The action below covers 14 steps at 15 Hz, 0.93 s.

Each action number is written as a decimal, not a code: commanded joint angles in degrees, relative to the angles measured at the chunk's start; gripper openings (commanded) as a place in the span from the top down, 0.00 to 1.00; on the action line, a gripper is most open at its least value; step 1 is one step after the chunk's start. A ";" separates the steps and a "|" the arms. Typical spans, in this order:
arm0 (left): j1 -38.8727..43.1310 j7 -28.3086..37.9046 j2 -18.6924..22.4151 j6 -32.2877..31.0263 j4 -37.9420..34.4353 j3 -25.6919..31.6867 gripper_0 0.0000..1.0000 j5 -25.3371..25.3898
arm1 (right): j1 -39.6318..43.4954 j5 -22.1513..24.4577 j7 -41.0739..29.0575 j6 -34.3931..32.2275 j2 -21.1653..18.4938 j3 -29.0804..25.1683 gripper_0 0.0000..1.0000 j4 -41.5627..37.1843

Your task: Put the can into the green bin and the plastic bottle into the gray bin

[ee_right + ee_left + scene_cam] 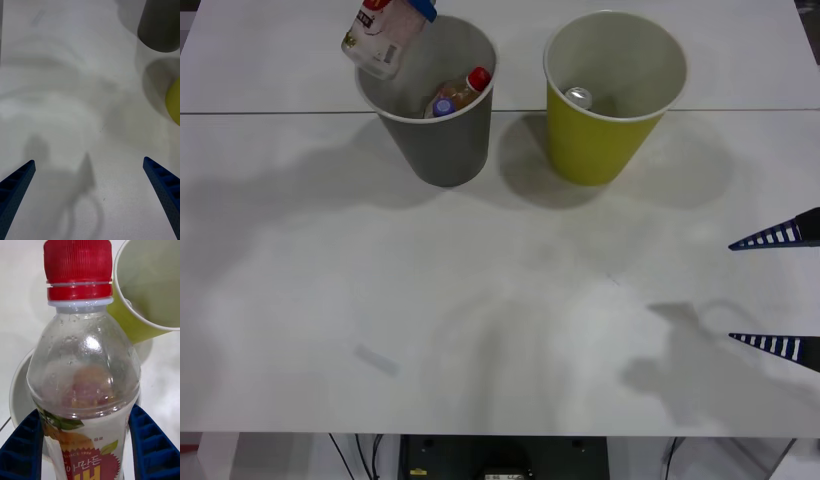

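L gripper (90,442) opening to release plastic bottle (84,367), held over gray bin (442,140) rim. Can (579,97) sits inside green bin (605,135). R gripper (780,290) spread wide, empty, well above white table (480,330).

yellow-green bin (595,140), dark gray bin (442,145)

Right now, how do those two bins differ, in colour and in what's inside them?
The gray bin is dark gray; the green bin is yellow-green. The gray bin holds two capped bottles, one red-capped, one purple-capped; the green bin holds the can. Both are round, tapered, upright, similar in size.
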 commanded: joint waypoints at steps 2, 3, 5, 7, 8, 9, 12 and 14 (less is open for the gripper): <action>0.55 -0.01 1.83 0.03 -0.08 0.00 0.00 3.37 | 0.00 0.00 0.00 0.00 0.00 0.00 0.00 0.00; 1.26 -0.28 3.06 0.03 0.01 0.00 0.00 5.21 | 0.00 0.00 0.00 0.00 0.00 0.00 0.00 0.00; 3.63 -0.98 6.66 0.38 -0.87 0.00 0.00 9.78 | 0.00 0.00 0.00 0.00 0.00 0.00 0.00 0.00; 7.41 -1.77 10.53 0.38 -5.09 0.00 0.00 12.42 | 0.00 0.00 0.00 0.00 0.00 0.00 0.00 0.00; 9.96 -2.12 12.90 0.55 -8.52 0.00 0.00 13.65 | 0.00 0.00 0.00 0.00 0.00 0.00 0.00 0.00; 12.77 -2.30 15.71 1.26 -12.65 0.00 0.00 15.49 | 0.00 0.00 0.00 0.00 0.00 0.00 0.00 0.00; 21.21 -3.18 23.54 4.42 -22.93 0.18 0.00 20.59 | 0.00 0.00 0.00 0.00 0.00 0.00 0.00 0.00; 26.57 -7.22 27.23 5.30 -26.27 2.55 0.00 23.84 | 0.00 0.00 0.00 0.00 0.00 0.00 0.00 0.00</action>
